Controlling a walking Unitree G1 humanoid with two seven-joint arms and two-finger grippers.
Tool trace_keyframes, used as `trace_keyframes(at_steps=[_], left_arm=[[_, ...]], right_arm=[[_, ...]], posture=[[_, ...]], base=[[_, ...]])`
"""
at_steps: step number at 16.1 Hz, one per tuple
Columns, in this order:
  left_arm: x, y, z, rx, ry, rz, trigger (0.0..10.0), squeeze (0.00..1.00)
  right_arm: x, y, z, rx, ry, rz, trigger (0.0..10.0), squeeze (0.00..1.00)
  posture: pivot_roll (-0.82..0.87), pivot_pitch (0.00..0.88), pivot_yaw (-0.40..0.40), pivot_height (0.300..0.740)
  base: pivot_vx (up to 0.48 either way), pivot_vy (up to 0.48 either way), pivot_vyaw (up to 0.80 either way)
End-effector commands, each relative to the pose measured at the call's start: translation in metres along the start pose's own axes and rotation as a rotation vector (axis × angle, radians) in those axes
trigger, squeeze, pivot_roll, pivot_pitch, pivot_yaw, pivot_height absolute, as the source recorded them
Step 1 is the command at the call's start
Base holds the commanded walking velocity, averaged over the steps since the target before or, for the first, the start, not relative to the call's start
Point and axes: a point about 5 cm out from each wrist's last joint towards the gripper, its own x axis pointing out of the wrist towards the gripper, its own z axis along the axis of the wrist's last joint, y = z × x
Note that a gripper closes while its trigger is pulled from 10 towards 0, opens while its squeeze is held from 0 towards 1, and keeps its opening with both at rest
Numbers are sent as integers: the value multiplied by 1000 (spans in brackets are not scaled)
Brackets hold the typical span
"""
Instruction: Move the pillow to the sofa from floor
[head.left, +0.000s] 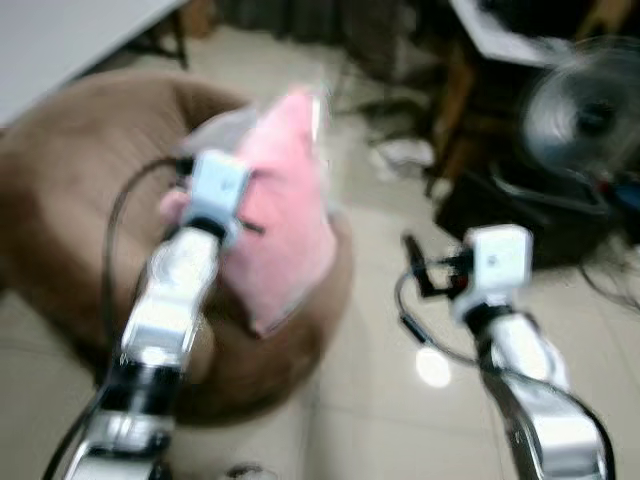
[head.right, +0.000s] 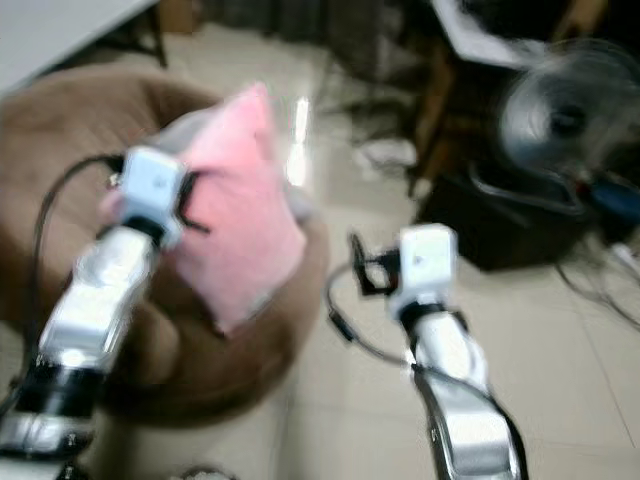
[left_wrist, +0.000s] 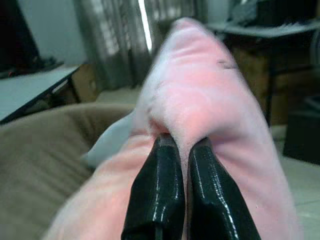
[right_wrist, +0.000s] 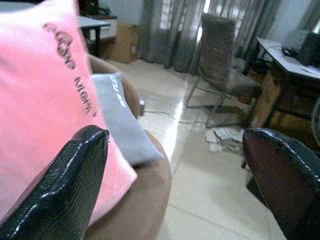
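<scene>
Bare tiled floor (head.left: 400, 330) is lying open around the right end effector (head.left: 412, 262). A fan (head.left: 580, 112), a black box (head.left: 520, 215) and cables are crowding the floor's far right corner.

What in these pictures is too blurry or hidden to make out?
- Pink pillow: its printed words are blurred and cut off in the right wrist view.
- Left gripper: the pillow hides its fingertips.
- Fan: motion-blurred in the eye views.
- Cloth on the floor: any print on it is too small to read.

Pillow (head.left: 290, 190) sits over the sofa (head.left: 70, 190), left gripper (left_wrist: 181, 150) on it; right gripper (right_wrist: 175, 170) beside, fan (head.left: 585, 110) behind right.
</scene>
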Motion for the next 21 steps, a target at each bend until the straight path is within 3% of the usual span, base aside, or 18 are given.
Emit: trace_keyframes(at_steps=[1,2,3,5,8,9,12,13,15,16,17,18,21], left_arm=[[5,-17,11,-21,-36,-75,10000,0],[12,-30,7,-10,-21,-136,10000,0],[15,-37,7,-11,-26,-156,10000,0],[30,-63,-5,-58,19,-159,10000,0],[50,-90,-3,-60,51,-140,10000,0],[55,-92,0,-61,60,-123,10000,0],[70,-74,0,44,116,13,10000,0],[71,-57,-10,122,188,58,10000,0],[67,-35,-25,188,261,99,10000,0],[61,-15,-38,210,315,152,10000,906],[59,-10,-41,223,328,176,10000,906],[55,1,-48,235,360,217,10000,1000],[49,25,-52,236,359,319,10000,1000]], right_arm=[[-2,-11,-4,-15,15,-50,10000,0],[-3,-14,-5,-31,17,-64,10000,0],[-3,-16,-5,-51,12,-67,10000,0],[-8,-20,-4,-84,-5,-33,10000,0],[-21,-10,-9,-84,30,160,10000,0],[-24,-7,-11,-90,38,203,10000,0],[-35,-2,-13,-69,44,288,10000,0],[-37,-4,-14,-81,53,306,10000,0],[-40,-7,-15,-73,60,340,10000,0],[-42,-5,-18,-56,72,401,10000,0],[-43,-4,-19,-51,76,416,10000,0],[-43,-2,-21,-33,80,452,10000,0],[-39,1,-22,-26,74,495,10000,0]], posture=[[53,42,-81,740],[55,41,-75,740],[55,41,-75,740],[39,46,-49,740],[17,63,-31,740],[17,63,-31,740],[-13,64,-9,740],[-25,61,2,740],[-26,67,10,740],[-24,69,3,740],[-22,69,-2,740],[-20,69,-9,740],[-14,66,-28,740]], base=[[0,0,0],[0,0,0],[0,0,0],[0,0,0],[0,0,0],[0,0,0],[0,0,0],[0,0,0],[0,0,0],[0,0,0],[0,0,0],[0,0,0],[0,0,0]])
